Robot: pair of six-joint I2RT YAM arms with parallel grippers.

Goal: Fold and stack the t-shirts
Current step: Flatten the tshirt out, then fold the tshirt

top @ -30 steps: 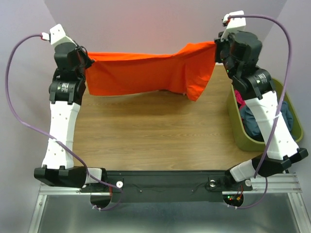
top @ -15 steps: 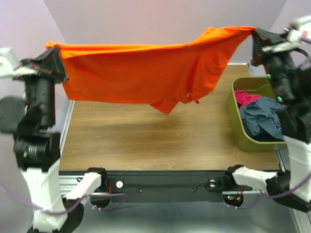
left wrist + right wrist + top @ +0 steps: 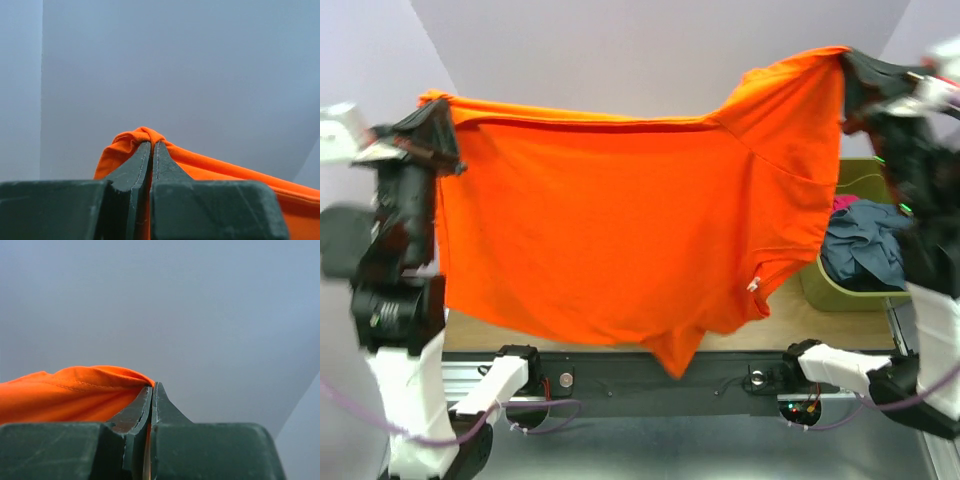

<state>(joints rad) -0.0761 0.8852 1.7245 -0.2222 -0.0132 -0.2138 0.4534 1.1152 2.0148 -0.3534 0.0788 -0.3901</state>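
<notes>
Between the two raised arms, the left gripper (image 3: 153,145) has its jaws pressed together on one top corner of the orange t-shirt (image 3: 610,230), and the right gripper (image 3: 151,387) pinches the opposite top corner. The shirt hangs below both grippers as a wide sheet, its long axis going from left to right, above the table (image 3: 790,315). The right corner is a little higher. I think both arms must lower together to lay it flat. The other t-shirts (image 3: 865,245) wait in the green tub (image 3: 830,295), nearer the right arm.

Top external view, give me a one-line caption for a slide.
Left gripper and right gripper hold the orange t-shirt stretched between them above the table, olive tub alongside.
</notes>
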